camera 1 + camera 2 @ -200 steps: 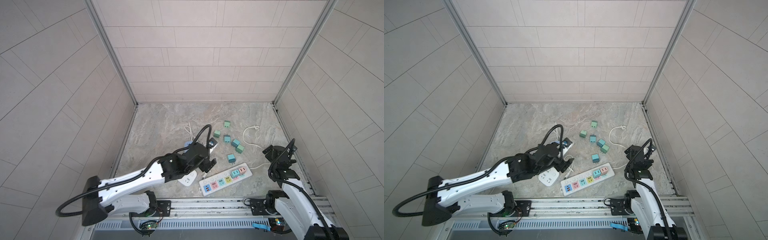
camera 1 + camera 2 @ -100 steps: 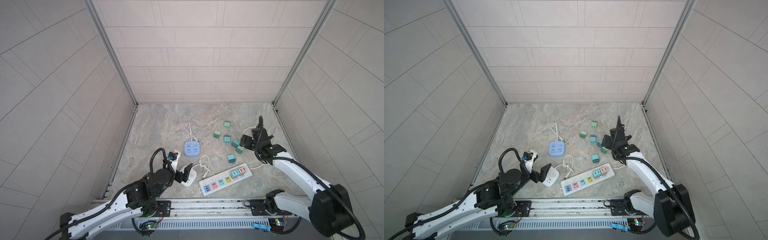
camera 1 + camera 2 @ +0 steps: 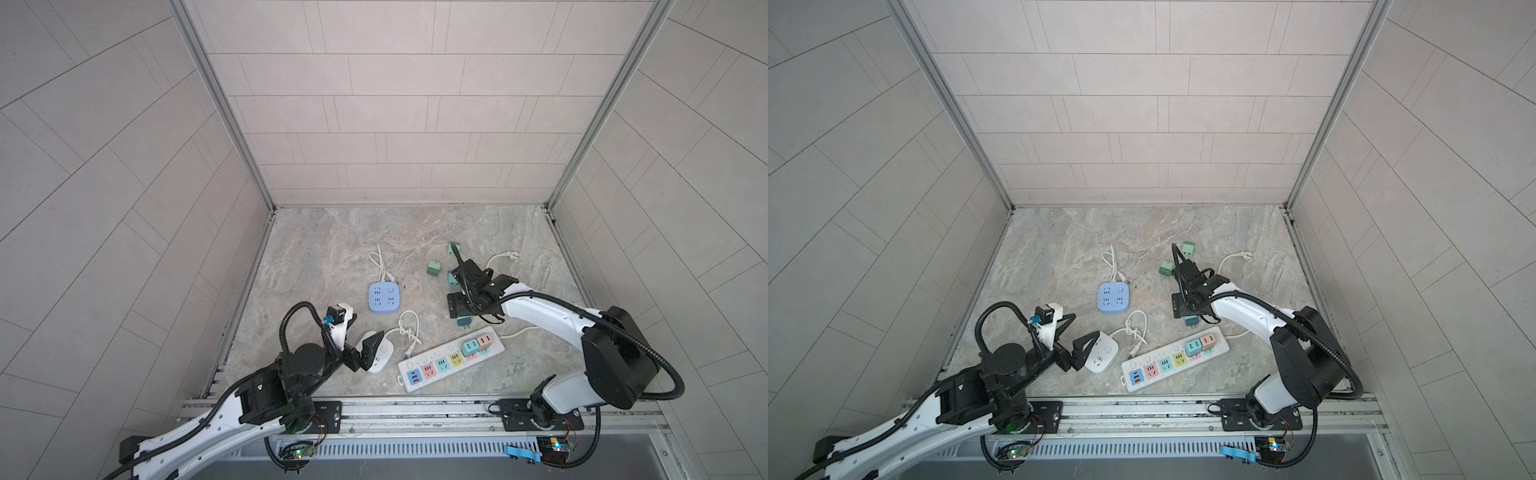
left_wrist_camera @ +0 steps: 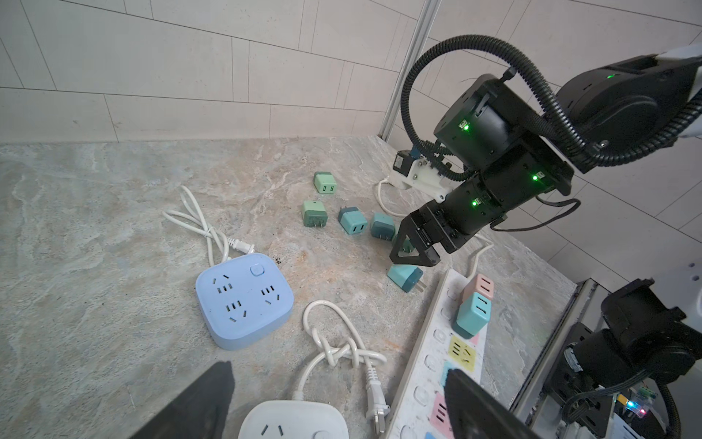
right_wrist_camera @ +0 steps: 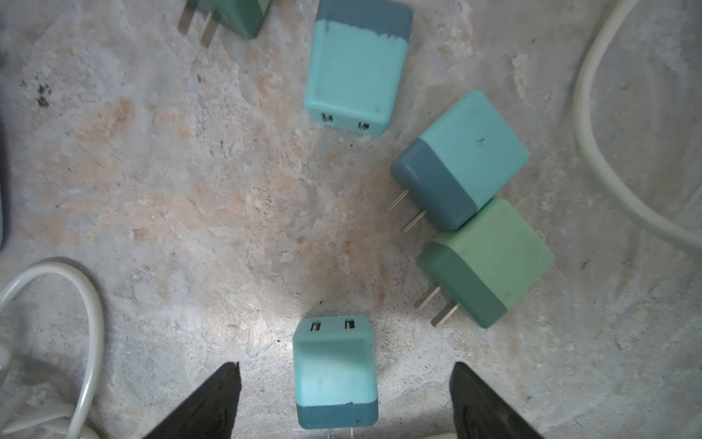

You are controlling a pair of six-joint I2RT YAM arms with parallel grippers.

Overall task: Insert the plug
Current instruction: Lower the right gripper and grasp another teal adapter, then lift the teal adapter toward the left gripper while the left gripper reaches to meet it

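**Top views: right jaws astride the loose plug, nothing gripped yet**

Nearest the rail, left gripper (image 3: 1074, 336) hangs wide open and empty over the white hub (image 3: 1100, 353). My guess is it's parked there to stay off the strip. Knotted cord (image 3: 409, 330) lies between hub and strip.

Next out, power strip (image 3: 453, 359) lies diagonally. Pink plug (image 4: 479, 286) and seated teal plug (image 4: 473, 315) already sit in its far end. Yellow outlet (image 4: 461, 351) beside them is free, so it's the likely target.

Just beyond the strip, loose plug (image 5: 334, 365) lies flat on the stone top (image 5: 190, 190), prongs toward the strip, USB face away. Right gripper (image 5: 343, 370) is down over it with jaws spread. The right wrist view shows a gap on each side, so it's open with no contact. The fingers line up with the plug's long sides, so a pinch there should keep the prongs square for insertion. The plug will need tipping prongs-down first.

In the way:
- Capped teal plug (image 5: 459, 159) and green plug (image 5: 490, 262) touch each other, near one finger but clear of it.
- Another teal plug (image 5: 355, 72) lies farther out, and two green ones (image 3: 1166, 267) (image 3: 1187, 249) beyond that.
- Blue hub (image 3: 384, 296) is well aside.
- Strip lead (image 3: 519, 330) runs under the right forearm and could snag on the carry.
- White cable (image 3: 498, 259) loops at the far side, out of the path.
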